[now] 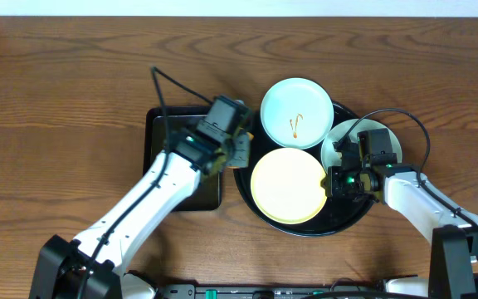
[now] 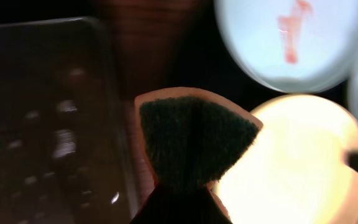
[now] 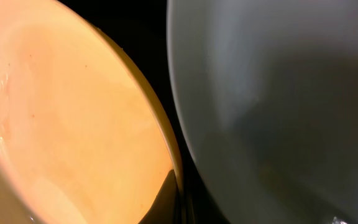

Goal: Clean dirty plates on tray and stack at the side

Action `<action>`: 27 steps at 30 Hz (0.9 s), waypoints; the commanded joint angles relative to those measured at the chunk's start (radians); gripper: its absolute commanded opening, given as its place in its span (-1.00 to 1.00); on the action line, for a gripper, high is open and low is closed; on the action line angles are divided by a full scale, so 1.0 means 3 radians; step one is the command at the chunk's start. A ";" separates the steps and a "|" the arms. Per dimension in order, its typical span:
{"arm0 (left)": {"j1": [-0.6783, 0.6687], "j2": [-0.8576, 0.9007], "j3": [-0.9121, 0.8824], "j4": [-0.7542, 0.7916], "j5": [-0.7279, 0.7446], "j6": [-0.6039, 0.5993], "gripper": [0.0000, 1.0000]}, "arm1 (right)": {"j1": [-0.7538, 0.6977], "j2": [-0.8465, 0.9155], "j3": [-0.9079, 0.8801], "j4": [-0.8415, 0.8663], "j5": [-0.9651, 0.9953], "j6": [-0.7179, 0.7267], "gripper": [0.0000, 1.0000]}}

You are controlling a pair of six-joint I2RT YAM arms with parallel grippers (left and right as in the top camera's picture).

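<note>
The left arm slanted forward, the left tool (image 1: 237,149) pinching a sponge (image 2: 194,143) at the tray's (image 1: 347,218) nine o'clock. The right tool (image 1: 335,181) (grip impossible to tell) sat at the yellow plate's (image 1: 287,187) three o'clock rim.

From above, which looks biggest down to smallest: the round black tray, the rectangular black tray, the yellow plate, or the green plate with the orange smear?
1. Round black tray.
2. Rectangular black tray, partly covered by the left arm.
3. Yellow plate and smeared green plate: nearly alike, too close to rank.
</note>
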 commanded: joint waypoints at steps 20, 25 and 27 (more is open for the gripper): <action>0.1237 0.0350 -0.0188 -0.0069 0.0117 0.0066 -0.85 | 0.1151 -0.1626 0.0024 -0.0031 0.3179 -0.0565 -0.98; 0.1239 0.0401 -0.0188 -0.0048 0.0116 0.0066 -0.85 | 0.1684 -0.1625 0.0024 0.0079 0.3667 -0.0655 -0.98; 0.1239 0.0401 -0.0188 -0.0047 0.0116 0.0066 -0.85 | 0.1858 -0.1625 0.0024 0.0131 0.3839 -0.0731 -0.97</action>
